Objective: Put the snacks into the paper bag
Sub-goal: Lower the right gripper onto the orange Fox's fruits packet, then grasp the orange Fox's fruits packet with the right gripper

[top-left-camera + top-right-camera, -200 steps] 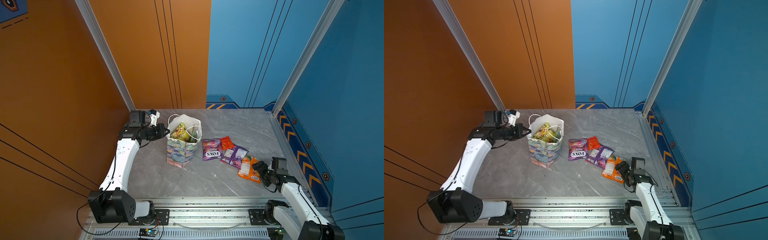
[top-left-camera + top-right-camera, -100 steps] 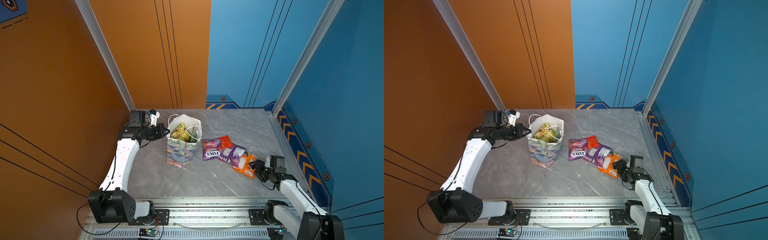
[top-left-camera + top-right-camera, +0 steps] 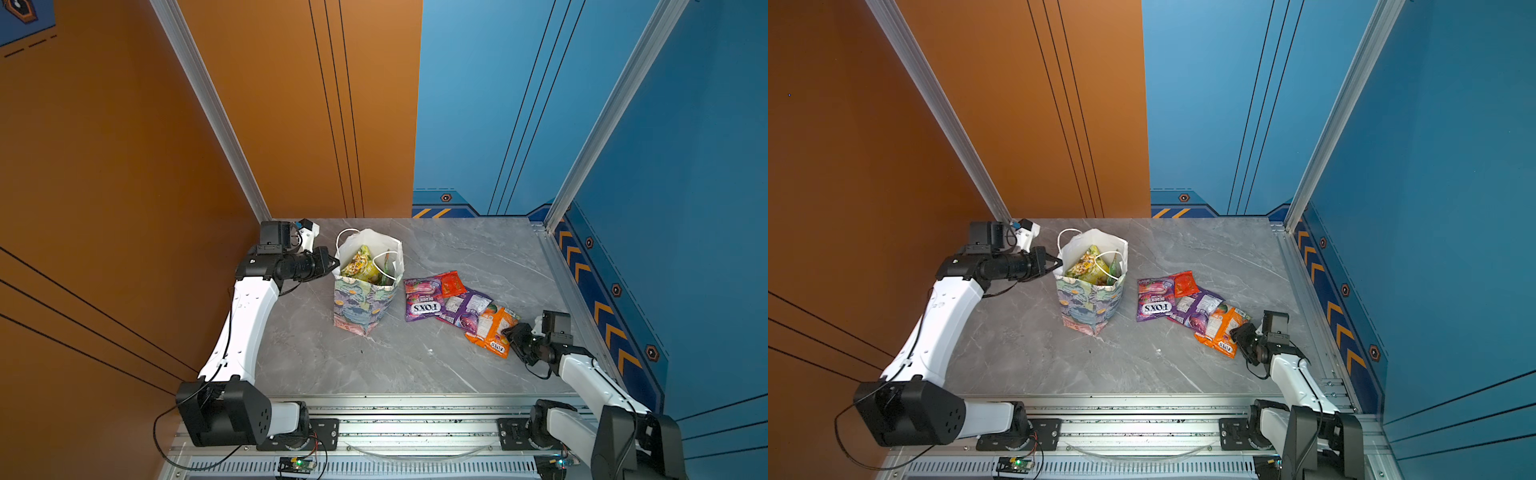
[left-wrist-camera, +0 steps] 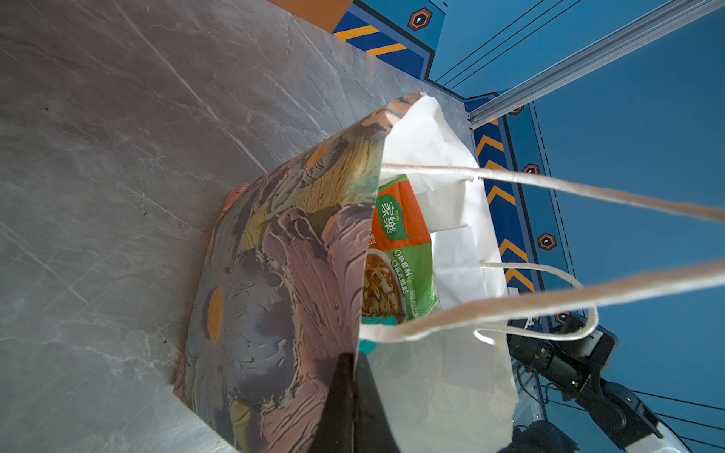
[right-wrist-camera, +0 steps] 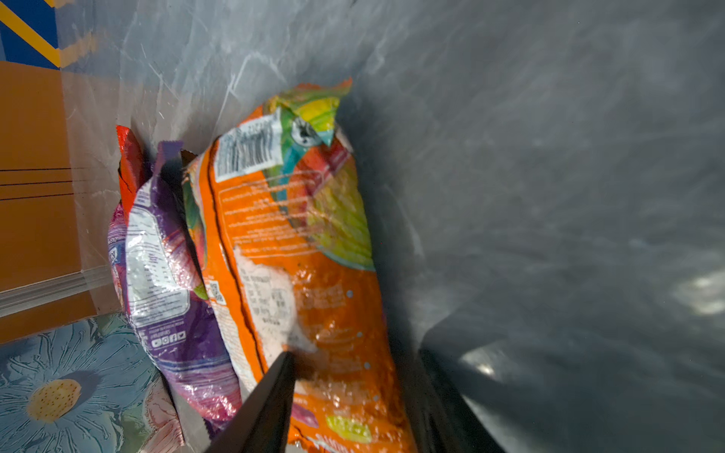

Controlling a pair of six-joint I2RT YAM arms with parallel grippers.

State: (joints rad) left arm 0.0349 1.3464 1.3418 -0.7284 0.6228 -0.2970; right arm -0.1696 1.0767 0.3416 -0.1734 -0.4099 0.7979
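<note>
The flowered paper bag point(image 3: 361, 307) point(image 3: 1090, 307) stands upright with green and yellow snacks point(image 3: 361, 266) inside; one green-orange packet point(image 4: 396, 243) shows in the left wrist view. My left gripper point(image 3: 333, 266) point(image 4: 353, 361) is shut on the bag's left rim. Right of the bag lie a purple FOX'S packet point(image 3: 424, 305), a red packet point(image 3: 452, 283), another purple packet point(image 3: 465, 309) point(image 5: 168, 298) and an orange packet point(image 3: 492, 328) point(image 5: 298, 243). My right gripper point(image 3: 509, 332) point(image 5: 353, 376) is low at the orange packet's near end, fingers either side of it and still apart.
The grey marble table point(image 3: 374, 361) is walled by an orange panel point(image 3: 124, 208) on the left and blue panels point(image 3: 685, 208) at the back and right. A metal rail point(image 3: 415, 415) with both arm bases runs along the front edge.
My right gripper slid forward to the orange packet, nudging it against the purple packet, and its fingers have narrowed around it. The left gripper and bag have not moved.
</note>
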